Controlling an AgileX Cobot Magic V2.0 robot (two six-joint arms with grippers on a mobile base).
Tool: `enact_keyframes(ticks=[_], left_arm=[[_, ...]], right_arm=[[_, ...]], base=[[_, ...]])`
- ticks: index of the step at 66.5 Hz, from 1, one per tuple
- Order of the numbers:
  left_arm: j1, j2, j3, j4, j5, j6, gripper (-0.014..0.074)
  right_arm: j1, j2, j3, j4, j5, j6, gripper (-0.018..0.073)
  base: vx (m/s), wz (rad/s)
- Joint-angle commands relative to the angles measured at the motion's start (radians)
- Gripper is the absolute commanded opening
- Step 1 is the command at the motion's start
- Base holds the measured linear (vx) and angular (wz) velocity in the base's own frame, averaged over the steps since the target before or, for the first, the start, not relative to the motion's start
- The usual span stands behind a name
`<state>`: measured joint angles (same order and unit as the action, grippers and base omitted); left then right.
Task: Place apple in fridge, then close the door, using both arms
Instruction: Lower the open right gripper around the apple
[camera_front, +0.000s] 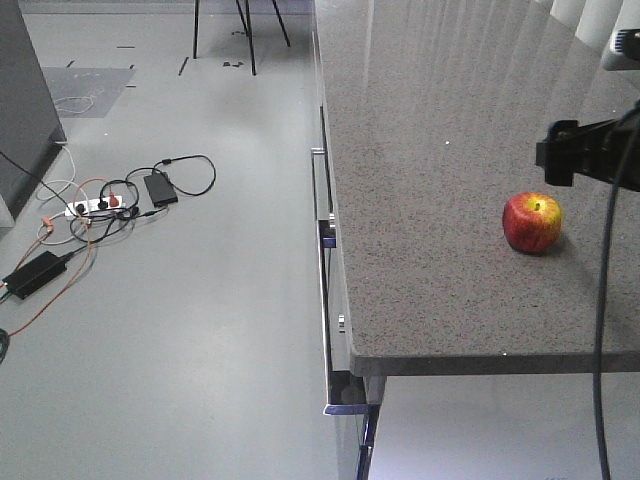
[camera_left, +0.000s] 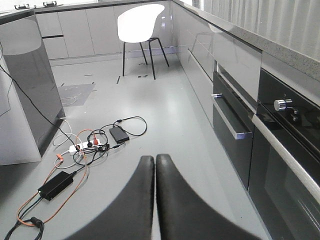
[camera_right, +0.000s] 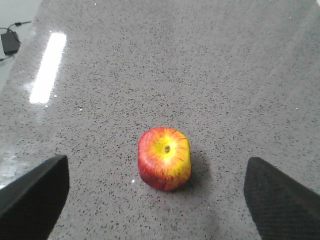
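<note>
My right gripper (camera_right: 156, 200) hangs over the grey speckled counter (camera_right: 150, 60), jaws spread wide and holding nothing. The apple (camera_right: 165, 158) sits on the counter ahead of and below the jaws, stem end up, touching neither finger. My left gripper (camera_left: 154, 162) has its jaws pressed together, empty, above a floor strewn with cables (camera_left: 95, 142). As I judge it, the risk lies in the apple's round, glossy skin. If one finger meets it first, it could roll away or slip out of a shallow grip.

Matte black claw fingers (camera_right: 35, 195), black cable (camera_front: 601, 300)
</note>
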<state>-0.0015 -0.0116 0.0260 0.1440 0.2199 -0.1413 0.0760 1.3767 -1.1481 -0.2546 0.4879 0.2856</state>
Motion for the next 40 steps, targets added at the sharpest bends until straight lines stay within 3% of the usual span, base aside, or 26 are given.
enact_keyframes(ticks=[1,20,40], left_arm=[[0.0,-0.014,0.019,-0.005,-0.072,-0.005,-0.0006],[0.0,-0.014,0.019,-0.005,-0.072,-0.005,-0.0006],[0.0,-0.014,0.019,-0.005,-0.072,-0.005,-0.0006]], right_arm=[[-0.002,0.041,-0.088,-0.013,-0.027,-0.012,0.0666],[-0.002,0.215,-0.21,-0.013,0.022,-0.057,0.0657],[-0.002,0.33,-0.228,-0.005,0.024,-0.056,0.0648]], base=[[0.0,0.0],[0.0,0.0],[0.0,0.0]])
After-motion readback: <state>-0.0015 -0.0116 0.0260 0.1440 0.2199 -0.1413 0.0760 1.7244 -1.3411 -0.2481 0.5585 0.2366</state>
